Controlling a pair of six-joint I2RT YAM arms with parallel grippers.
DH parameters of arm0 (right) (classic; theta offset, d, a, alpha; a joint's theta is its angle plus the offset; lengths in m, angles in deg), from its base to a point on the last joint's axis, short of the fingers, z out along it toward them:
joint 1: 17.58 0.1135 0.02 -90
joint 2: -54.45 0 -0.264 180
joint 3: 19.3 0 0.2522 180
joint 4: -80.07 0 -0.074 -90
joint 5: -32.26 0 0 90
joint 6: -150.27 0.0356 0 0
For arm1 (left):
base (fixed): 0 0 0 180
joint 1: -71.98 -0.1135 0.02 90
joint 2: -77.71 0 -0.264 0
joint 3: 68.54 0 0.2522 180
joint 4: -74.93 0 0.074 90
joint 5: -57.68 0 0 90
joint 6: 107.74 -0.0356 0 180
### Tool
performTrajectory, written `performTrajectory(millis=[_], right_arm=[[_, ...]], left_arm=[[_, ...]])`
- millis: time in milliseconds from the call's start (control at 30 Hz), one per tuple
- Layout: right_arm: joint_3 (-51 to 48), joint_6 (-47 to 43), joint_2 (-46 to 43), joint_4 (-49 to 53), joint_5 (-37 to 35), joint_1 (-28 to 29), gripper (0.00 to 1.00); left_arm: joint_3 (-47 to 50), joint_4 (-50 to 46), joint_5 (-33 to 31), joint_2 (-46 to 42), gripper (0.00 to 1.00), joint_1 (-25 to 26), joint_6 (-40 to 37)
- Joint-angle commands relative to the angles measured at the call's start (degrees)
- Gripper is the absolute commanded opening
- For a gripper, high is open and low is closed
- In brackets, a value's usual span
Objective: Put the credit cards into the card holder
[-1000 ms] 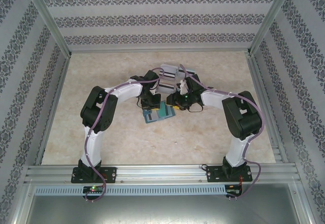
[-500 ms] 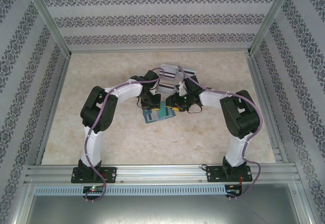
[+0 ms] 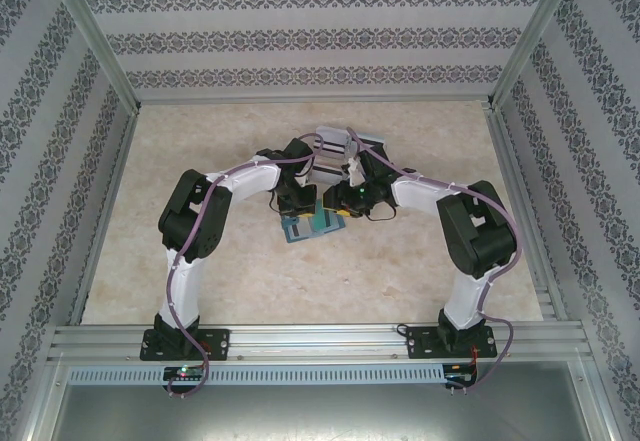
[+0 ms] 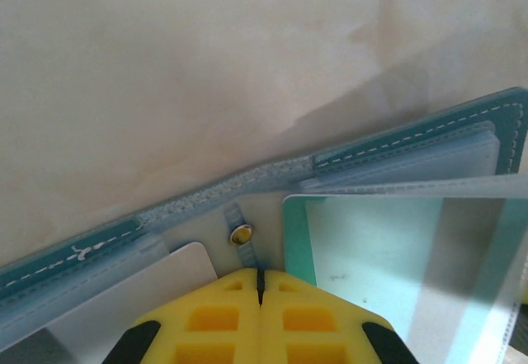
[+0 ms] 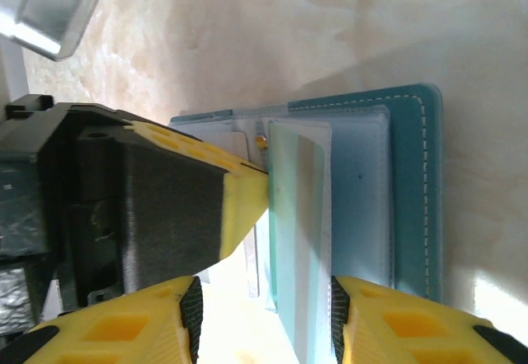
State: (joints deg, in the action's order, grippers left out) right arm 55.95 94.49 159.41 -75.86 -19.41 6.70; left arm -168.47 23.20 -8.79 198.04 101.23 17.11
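Holder (image 3: 300, 229) lies open and flat at mid-table, between the two grippers. On its spine rests the left gripper (image 4: 260, 277), yellow fingers pressed tight together with nothing between them, tips just beside a brass snap (image 4: 241, 234). The right gripper (image 5: 264, 298) stands with jaws partway apart around the near end of a teal card (image 5: 301, 232). One long edge of the card meets a finger and a gap shows on the other side; whether the card is gripped I cannot tell. The card lies over the clear sleeves of one half of the holder.

The left wrist view adds a white card (image 4: 161, 286), its rounded corner showing on the other half, and white stitching along the teal-blue cover. The right wrist view gives the left gripper's black body from the side and a clear box (image 5: 49, 5) at the far corner. From above, both arms bend inward to meet over the holder.

The table (image 3: 200, 271) is beige and marbled, edged by aluminium rails (image 3: 300, 341). Walls (image 3: 300, 36) with bands of dark patterned wallpaper close it in on three sides.
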Motion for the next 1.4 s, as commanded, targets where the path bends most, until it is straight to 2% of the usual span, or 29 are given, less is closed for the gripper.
performTrajectory(millis=[0, 300, 800, 1000, 1100, 1167, 1233, 1367], right_arm=[[1.81, -1.54, -2.05, 2.22, -1.10, 0.85, 0.47], [1.92, 0.75, 0.83, -1.73, 1.70, 1.92, 0.47], [3.28, 4.72, 3.13, -7.87, 5.59, 3.75, 0.47], [5.01, 5.21, 4.14, -8.12, 6.23, 5.40, 0.47], [4.91, 5.42, 3.78, -8.26, 6.02, 5.79, 0.47], [4.95, 5.42, 3.64, -8.07, 5.97, 5.87, 0.47], [5.19, 5.51, 3.83, -8.01, 5.97, 6.01, 0.47], [6.24, 5.55, 4.78, -7.85, 6.23, 6.64, 0.47]], left_arm=[[-0.21, -0.78, -0.03, 1.49, 0.00, 0.74, -1.19], [0.46, 0.46, -1.15, -0.75, 0.00, 0.76, -1.02], [6.18, 8.12, -0.27, -6.42, 0.01, 0.28, 1.69], [8.01, 10.37, 0.82, -7.95, 0.06, 0.03, 2.36], [8.64, 10.51, 0.44, -9.23, 0.13, -0.32, 2.49], [9.15, 10.47, 0.21, -10.25, 0.15, -0.48, 2.54], [9.48, 10.06, -0.19, -11.22, 0.22, -0.64, 2.68], [10.77, 9.25, -1.52, -13.42, 0.26, -1.02, 2.94]])
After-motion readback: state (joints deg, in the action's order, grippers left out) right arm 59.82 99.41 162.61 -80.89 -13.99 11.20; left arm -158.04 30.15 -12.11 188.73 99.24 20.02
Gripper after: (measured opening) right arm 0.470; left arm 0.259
